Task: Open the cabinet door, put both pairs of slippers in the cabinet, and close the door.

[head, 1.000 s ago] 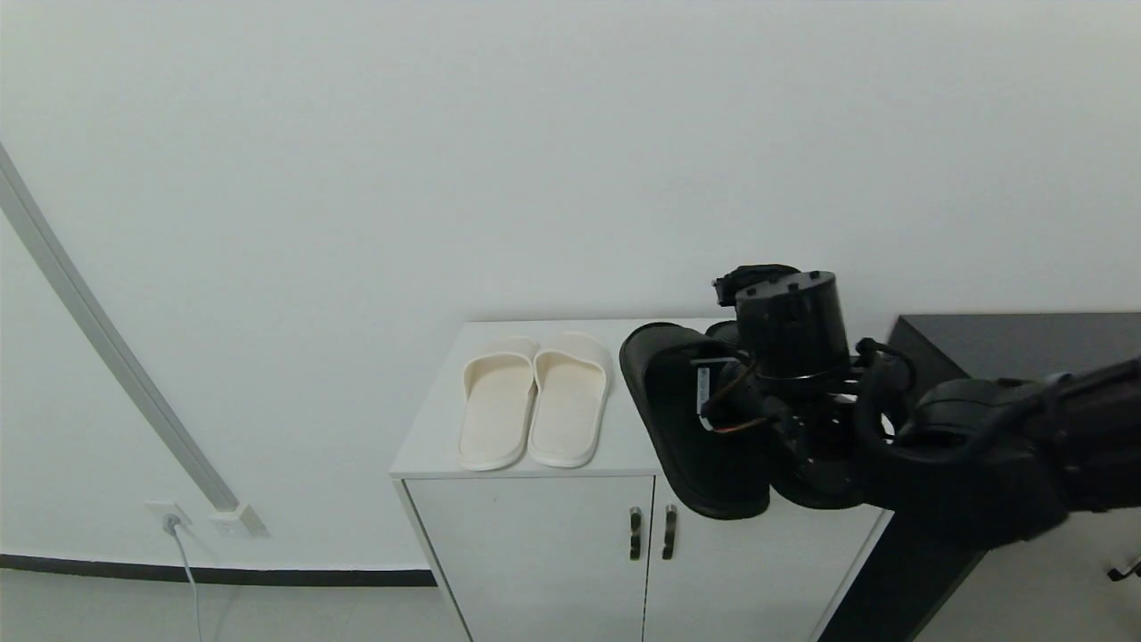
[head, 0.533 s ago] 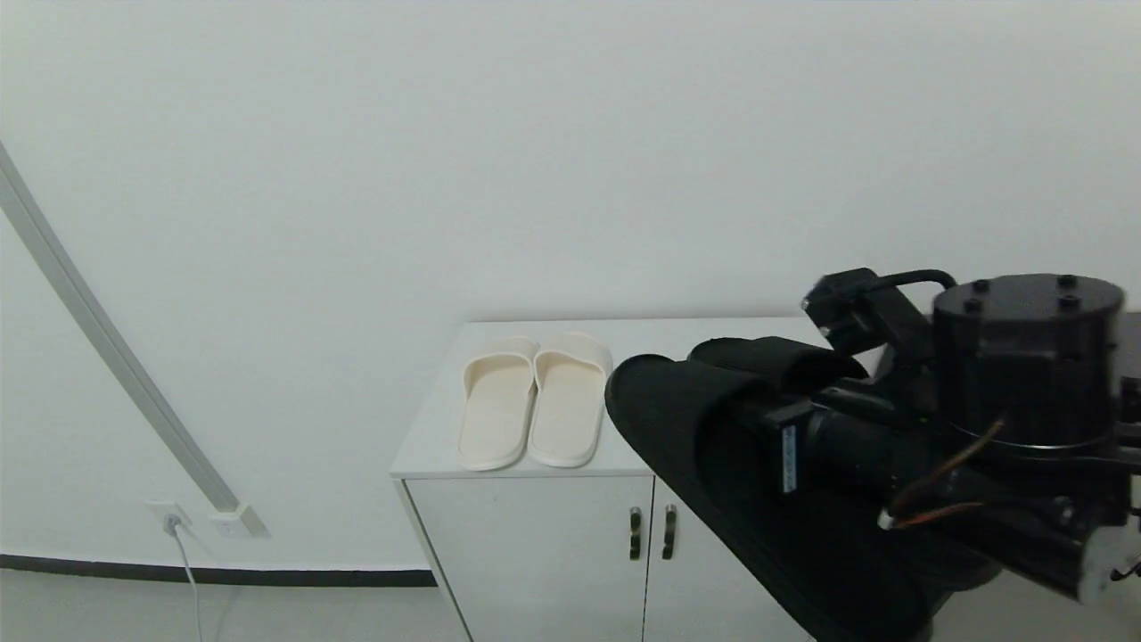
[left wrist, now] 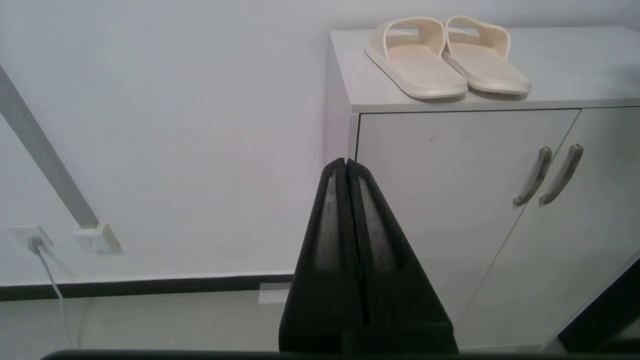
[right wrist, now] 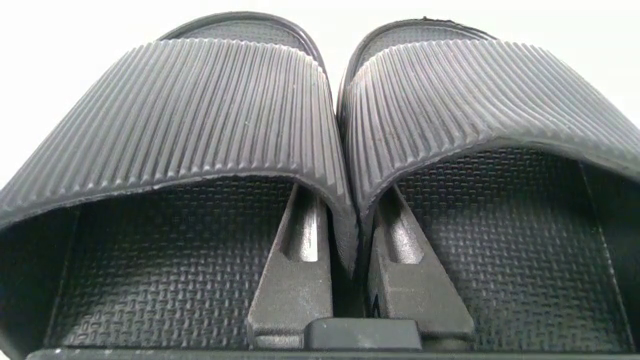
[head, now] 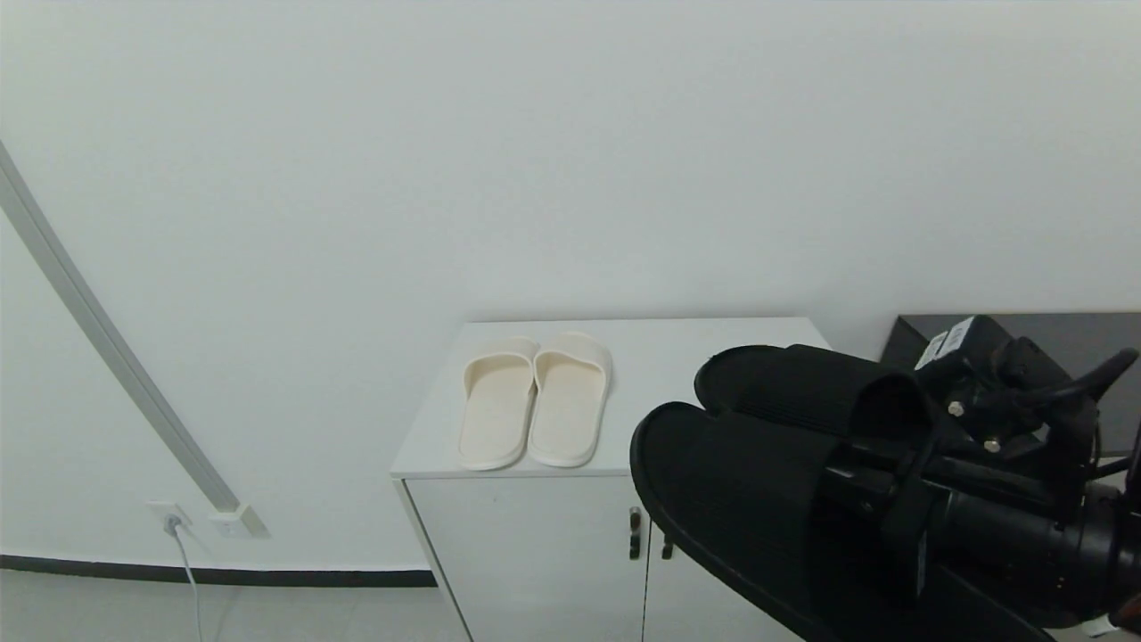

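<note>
My right end effector (right wrist: 350, 215) holds the black slippers (head: 758, 446) as one pair: its two fingers sit inside them and pinch the two inner walls together. The pair hangs in the air before the right side of the cabinet (head: 526, 544), whose doors are both shut. The white slippers (head: 535, 401) lie side by side on the cabinet top. My left end effector (left wrist: 346, 175) is empty, with fingers pressed together, and faces the cabinet front. I think the door must come first: the left one should spread its fingers, take a handle (head: 635, 532) and pull, while I keep the pinch firm and the black pair outside the door's swing.
</note>
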{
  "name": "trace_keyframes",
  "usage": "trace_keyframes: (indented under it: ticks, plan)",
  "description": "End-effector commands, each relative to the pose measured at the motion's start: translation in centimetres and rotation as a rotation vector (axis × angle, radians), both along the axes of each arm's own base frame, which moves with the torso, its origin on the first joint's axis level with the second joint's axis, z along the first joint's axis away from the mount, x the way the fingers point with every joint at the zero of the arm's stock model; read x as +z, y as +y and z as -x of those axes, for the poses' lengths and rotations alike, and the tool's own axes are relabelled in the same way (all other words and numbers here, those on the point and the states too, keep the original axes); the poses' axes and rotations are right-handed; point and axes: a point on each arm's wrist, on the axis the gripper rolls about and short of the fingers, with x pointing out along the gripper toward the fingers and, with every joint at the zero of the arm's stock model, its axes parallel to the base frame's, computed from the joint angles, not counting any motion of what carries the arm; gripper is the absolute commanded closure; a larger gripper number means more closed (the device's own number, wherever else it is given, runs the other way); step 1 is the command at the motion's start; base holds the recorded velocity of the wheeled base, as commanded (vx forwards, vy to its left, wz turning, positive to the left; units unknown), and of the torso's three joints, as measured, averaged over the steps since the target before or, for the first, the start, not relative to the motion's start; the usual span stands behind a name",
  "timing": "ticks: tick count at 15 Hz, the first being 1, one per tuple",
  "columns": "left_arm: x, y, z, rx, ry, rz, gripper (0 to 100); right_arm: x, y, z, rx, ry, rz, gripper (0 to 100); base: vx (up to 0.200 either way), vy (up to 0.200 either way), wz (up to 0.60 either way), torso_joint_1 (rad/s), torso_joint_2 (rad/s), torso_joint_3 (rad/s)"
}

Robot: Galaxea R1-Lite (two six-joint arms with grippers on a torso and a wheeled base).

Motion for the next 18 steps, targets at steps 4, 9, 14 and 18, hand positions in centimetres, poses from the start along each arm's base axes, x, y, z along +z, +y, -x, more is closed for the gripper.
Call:
trace_keyframes:
  ticks: [4, 9, 14, 18]
  plan:
    - [0.0, 0.0, 0.0, 0.000, -0.001, 0.000, 100, -2.5, 2.1, -2.0, 0.063, 0.018, 0.010, 100, 0.000, 0.000, 0.00, 0.000, 0.00, 0.000]
    - [0.0, 0.0, 0.0, 0.000, 0.000, 0.000, 100, -3.1, 1.9, -2.5, 0.036, 0.019, 0.001, 100, -0.040, 0.000, 0.00, 0.000, 0.00, 0.001]
    - [0.0, 0.0, 0.0, 0.000, 0.000, 0.000, 100, -3.5, 1.9, -2.5, 0.034, 0.031, 0.012, 100, -0.200, 0.000, 0.00, -0.001, 0.00, 0.005]
    - [0.0, 0.0, 0.0, 0.000, 0.000, 0.000, 100, -3.8, 1.5, -2.6, 0.029, 0.039, 0.015, 100, 0.000, 0.000, 0.00, 0.000, 0.00, 0.000]
